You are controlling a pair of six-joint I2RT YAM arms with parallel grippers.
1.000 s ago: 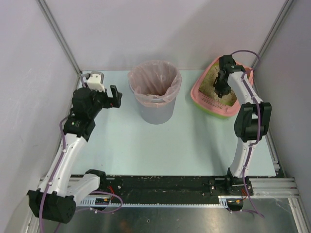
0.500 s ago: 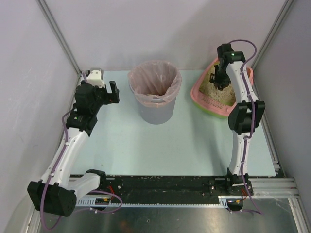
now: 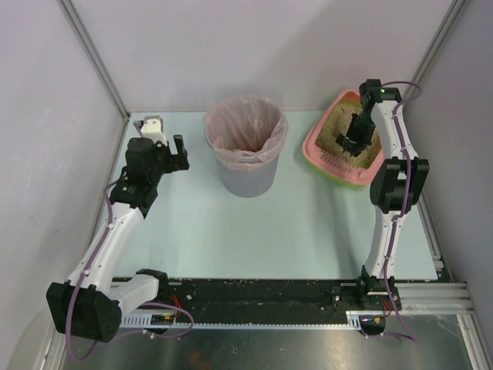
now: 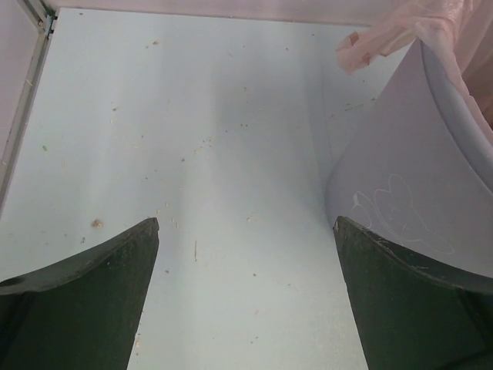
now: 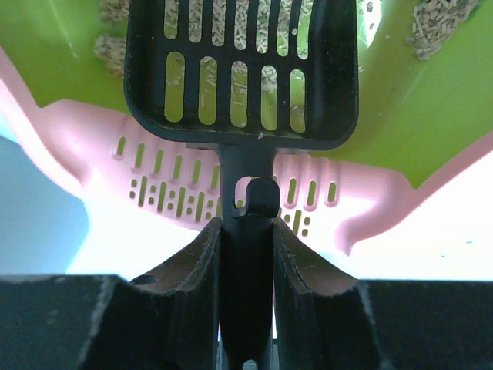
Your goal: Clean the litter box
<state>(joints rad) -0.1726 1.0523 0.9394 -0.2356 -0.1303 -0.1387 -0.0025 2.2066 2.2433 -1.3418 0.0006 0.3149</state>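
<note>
The pink litter box [image 3: 320, 148] with a green inner rim and beige granules sits at the back right. In the right wrist view its slotted pink ledge [image 5: 177, 189] and green inside [image 5: 431, 108] show. My right gripper [image 3: 356, 143] is shut on the handle of a black slotted scoop [image 5: 243, 73]. The scoop head hangs over the box's near edge, with pellets seen through its slots. My left gripper [image 3: 178, 154] is open and empty, left of the grey bin [image 3: 246, 166]. Its fingers [image 4: 92, 301] frame bare table.
The grey round bin with a pinkish bag [image 3: 245, 131] stands at the back centre; its wall [image 4: 408, 185] fills the right of the left wrist view. Crumbs speckle the pale blue table [image 4: 208, 154]. Walls close in at left, back and right.
My right gripper stayed with the scoop at nearly the same place over the box. My left arm pulled back a little to the left.
</note>
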